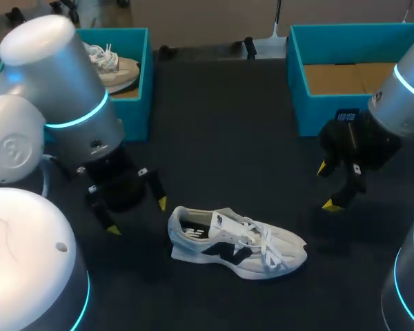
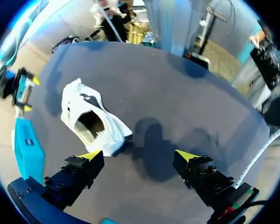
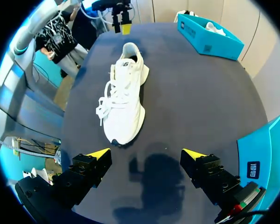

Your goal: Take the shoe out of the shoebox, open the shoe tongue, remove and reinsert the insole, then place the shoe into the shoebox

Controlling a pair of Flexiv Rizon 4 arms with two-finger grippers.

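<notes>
The black table (image 1: pixel 228 124) carries two teal shoeboxes: the right shoebox (image 1: pixel 331 110) shows only its cardboard floor, and the left shoebox (image 1: pixel 134 114) holds a pale sneaker (image 1: pixel 114 69). The white laced shoe (image 1: pixel 238 241) stands on its sole on the table between the arms. The left gripper (image 1: pixel 138 216) hangs near the heel with its fingers spread and nothing between them. The right gripper (image 1: pixel 326 186) is likewise spread and bare, apart from the toe.

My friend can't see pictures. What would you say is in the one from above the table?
A white shoe sits on the dark table between two open grippers: the left gripper by its heel, the right gripper farther off past its toe. Behind them stand two blue boxes; the left box holds another shoe, the right box looks empty.
</notes>
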